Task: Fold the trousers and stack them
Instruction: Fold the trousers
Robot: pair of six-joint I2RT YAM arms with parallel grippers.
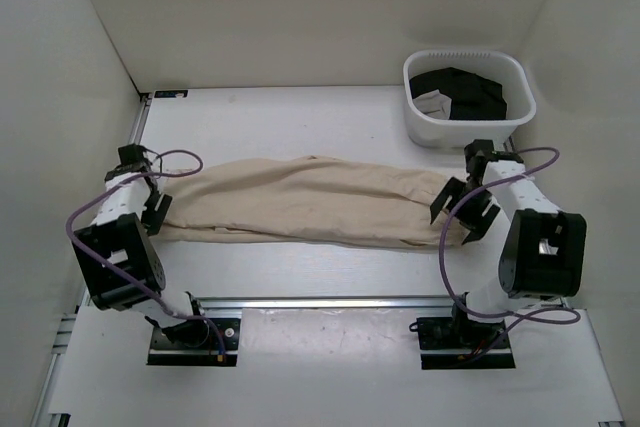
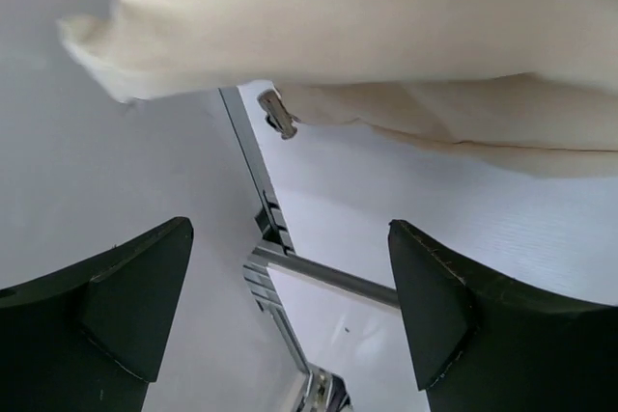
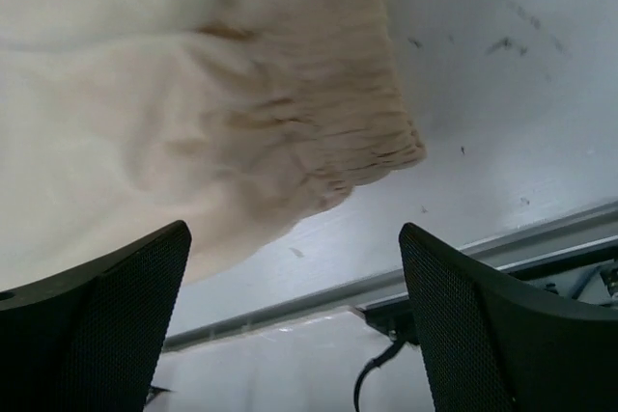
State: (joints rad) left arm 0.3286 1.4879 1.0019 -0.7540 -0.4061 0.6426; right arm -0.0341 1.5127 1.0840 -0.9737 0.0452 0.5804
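While poised at each end, grips nothing: left pincer (image 1: 158,207) spread wide by the left end, right pincer (image 1: 462,212) spread wide by the gathered waistband. Has trousers (image 1: 305,202) stretched flat across mid-frame on the counter (image 1: 300,117), seemingly ready for an end-to-end fold.

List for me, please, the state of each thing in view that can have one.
trousers, lying stretched out in a long strip on the table, held by neither claw
left claw, open, empty, at the trousers' left end
right claw, open, empty, at the gathered waistband end
basket, upright, holding garments
black garments, crumpled inside the basket
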